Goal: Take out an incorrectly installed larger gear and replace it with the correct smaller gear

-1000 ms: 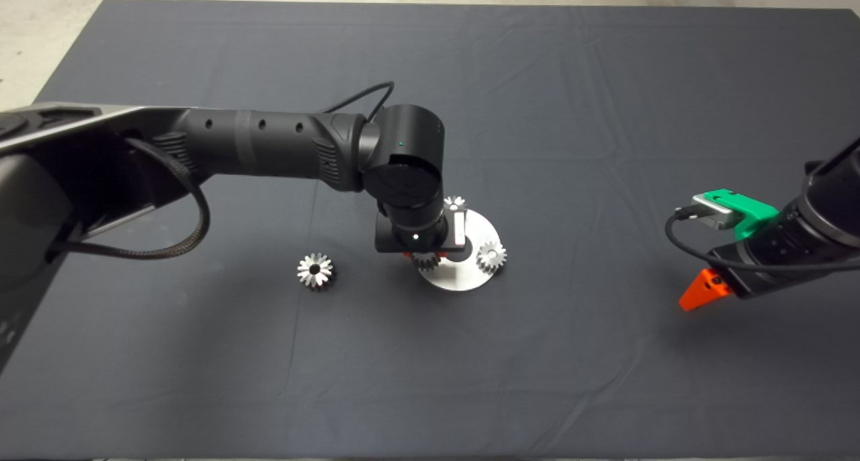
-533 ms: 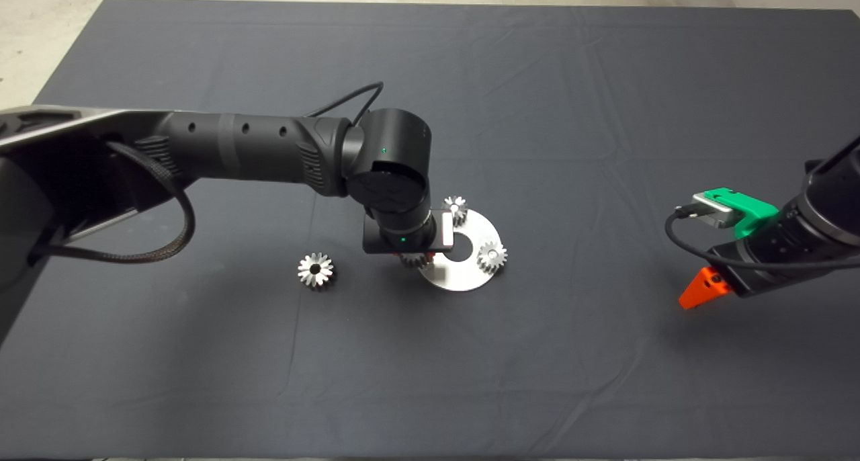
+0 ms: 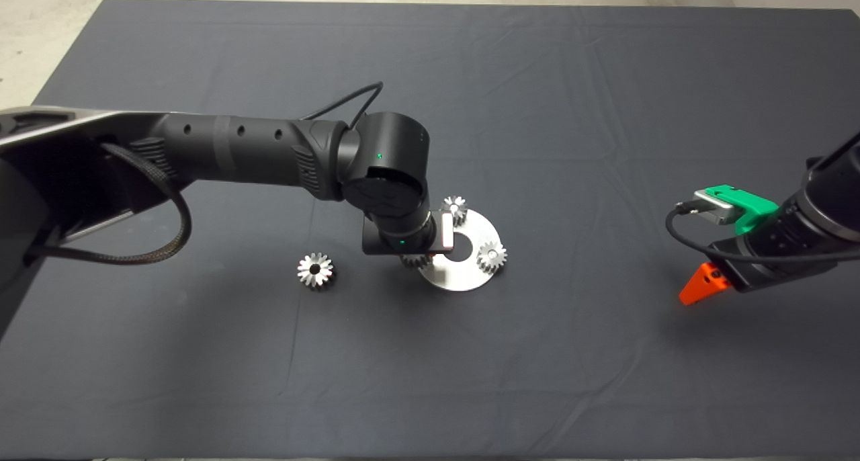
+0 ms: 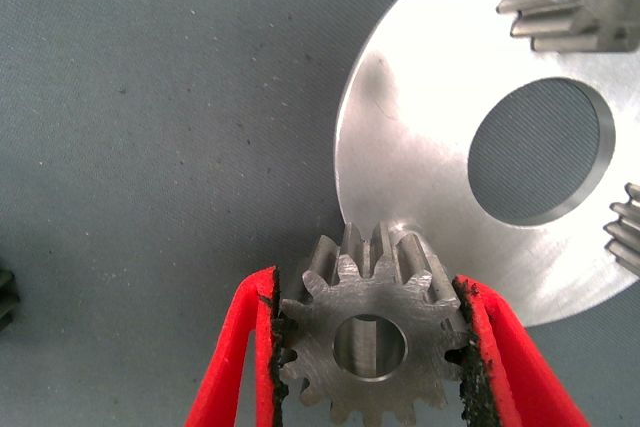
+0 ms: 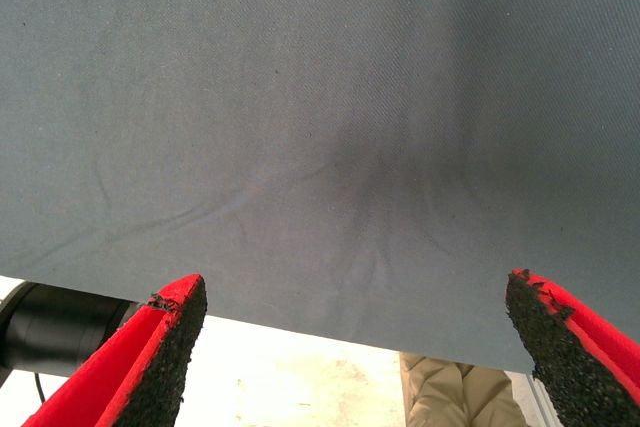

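Clamped between the pads of the left end effector (image 4: 366,283): the smaller gear (image 4: 370,347), flat face and bore turned up toward the wrist, axis roughly upright; pads pressed on opposite tooth flanks, no gap visible on either side.

Held at the rim of the round metal plate (image 4: 420,147), half over the plate edge and half over the table (image 3: 578,111); impossible to say whether touching the plate or hanging just above it; no peg visible through the bore.

Two look-alike small gears on the plate: one on the far side (image 3: 455,207), one on the side toward the right arm (image 3: 491,255); large central hole of the plate between them and the gripped gear.

Off the plate: the larger gear (image 3: 315,271), lying alone on the table toward the left arm's side, well apart from the plate, so removal looks done and fitting of the replacement looks like the step in hand.

Decisive relation, as a judgement: seat lies inward from the gear, toward the plate's centre hole; upright axis to be kept while lowering, teeth to mesh with the neighbours rather than ride on them.

Right end effector (image 5: 350,287) spread wide, empty, parked low over the table's right side, much farther from the plate than the left.
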